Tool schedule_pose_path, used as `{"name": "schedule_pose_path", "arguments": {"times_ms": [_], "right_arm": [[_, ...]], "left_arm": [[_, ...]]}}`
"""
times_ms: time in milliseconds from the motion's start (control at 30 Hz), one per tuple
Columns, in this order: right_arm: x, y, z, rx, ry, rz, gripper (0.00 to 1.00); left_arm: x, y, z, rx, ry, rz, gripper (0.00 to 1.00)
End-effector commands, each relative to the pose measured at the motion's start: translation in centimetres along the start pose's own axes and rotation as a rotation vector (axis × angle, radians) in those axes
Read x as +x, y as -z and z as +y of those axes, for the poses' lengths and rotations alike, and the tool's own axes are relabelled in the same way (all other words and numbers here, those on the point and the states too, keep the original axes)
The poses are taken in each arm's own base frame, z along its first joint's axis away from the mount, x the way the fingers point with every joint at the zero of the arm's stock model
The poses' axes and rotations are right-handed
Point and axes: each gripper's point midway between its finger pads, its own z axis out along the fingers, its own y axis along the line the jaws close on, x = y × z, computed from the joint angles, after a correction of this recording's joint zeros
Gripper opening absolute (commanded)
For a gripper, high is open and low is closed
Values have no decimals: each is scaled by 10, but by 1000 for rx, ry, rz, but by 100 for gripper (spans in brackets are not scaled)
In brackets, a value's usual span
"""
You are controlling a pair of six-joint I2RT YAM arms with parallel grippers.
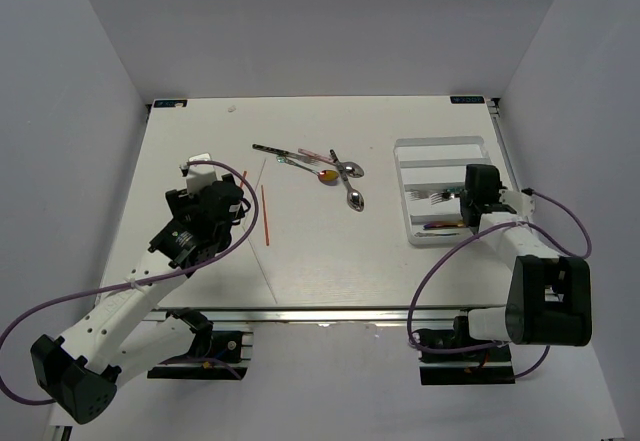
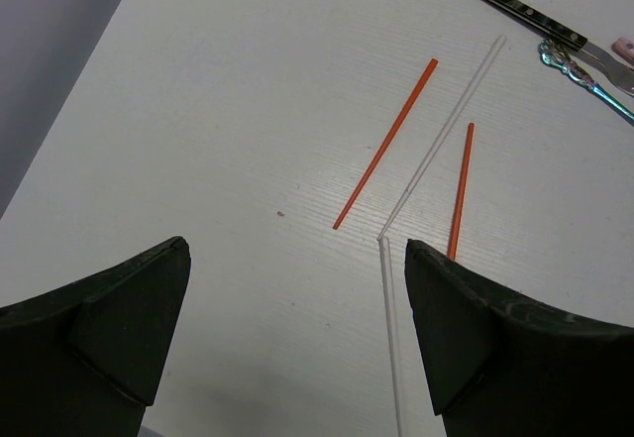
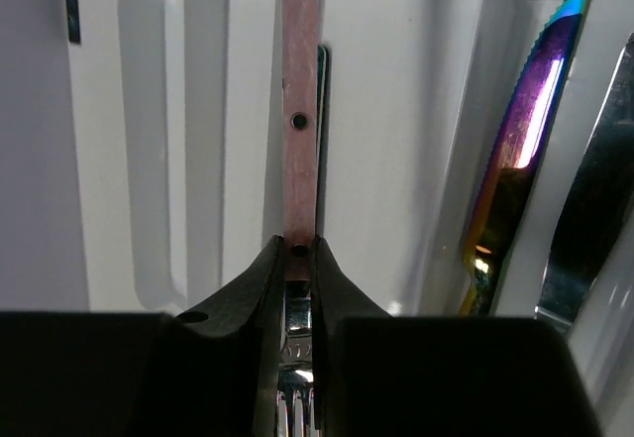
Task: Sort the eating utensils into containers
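Note:
My right gripper [image 1: 468, 201] is over the white cutlery tray [image 1: 440, 143]. In the right wrist view it [image 3: 300, 254] is shut on a fork with a pink riveted handle [image 3: 300, 110], held lengthwise over a tray compartment [image 3: 396, 110]. An iridescent knife [image 3: 525, 140] and a dark knife [image 3: 594, 219] lie in the compartments to the right. My left gripper [image 1: 228, 193] is open and empty [image 2: 297, 328] above the table. A white chopstick [image 2: 391, 328] lies between its fingers, close to the right finger [image 2: 495, 328]. A second white chopstick [image 2: 446, 130] and two red chopsticks [image 2: 386, 142] [image 2: 461, 189] lie just ahead.
A black-handled fork [image 1: 270, 149], a teal-handled utensil [image 2: 584, 75] and three spoons [image 1: 348, 169] [image 1: 355, 199] [image 1: 327, 175] lie mid-table between the arms. Two red chopsticks show from above. Grey walls stand on both sides and at the back.

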Motion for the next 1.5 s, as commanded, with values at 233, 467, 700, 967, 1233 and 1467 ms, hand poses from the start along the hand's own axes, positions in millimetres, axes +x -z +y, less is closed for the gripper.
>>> {"name": "schedule_pose_path", "arguments": {"times_ms": [233, 467, 700, 967, 1233, 1467], "right_arm": [[-11, -17, 18, 4, -232, -87, 0], [-6, -20, 44, -86, -191, -58, 28], [-8, -14, 69, -162, -109, -45, 89], [-4, 43, 124, -451, 120, 76, 89], [18, 80, 105, -524, 518, 229, 89], [31, 109, 49, -564, 572, 301, 89]], "left_arm": [[-2, 0, 1, 5, 14, -8, 98], [-2, 2, -7, 46, 25, 4, 98], [-8, 2, -26, 109, 45, 24, 98], [-44, -16, -77, 106, 192, 54, 98], [-97, -82, -131, -52, 455, 130, 98], [-91, -182, -179, -176, 656, 269, 98]]}}
